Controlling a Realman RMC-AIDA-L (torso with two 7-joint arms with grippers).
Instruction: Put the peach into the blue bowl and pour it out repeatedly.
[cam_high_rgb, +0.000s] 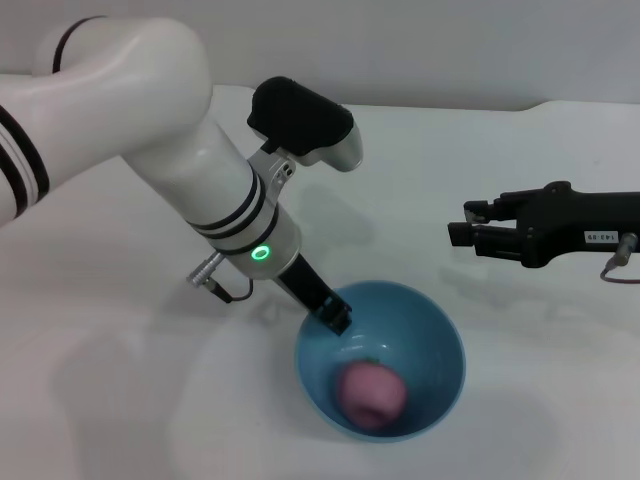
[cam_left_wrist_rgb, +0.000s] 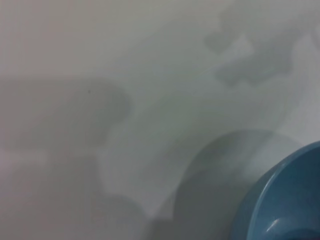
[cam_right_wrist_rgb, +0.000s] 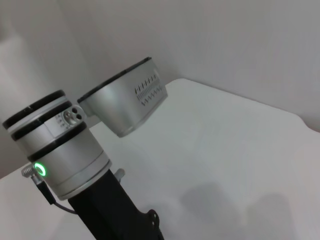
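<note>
The blue bowl (cam_high_rgb: 430, 340) stands on the white table at the front centre. The pink peach (cam_high_rgb: 371, 392) lies inside it, on the bottom. My left gripper (cam_high_rgb: 335, 315) reaches down from the left and sits right at the bowl's far-left rim, its tip just inside the bowl. The bowl's rim also shows in the left wrist view (cam_left_wrist_rgb: 280, 200). My right gripper (cam_high_rgb: 462, 224) hovers open and empty to the right of the bowl and farther back, above the table.
The white table (cam_high_rgb: 120, 380) runs all around the bowl, with its back edge against a pale wall. My left arm's wrist and forearm (cam_right_wrist_rgb: 65, 165) fill the left of the right wrist view.
</note>
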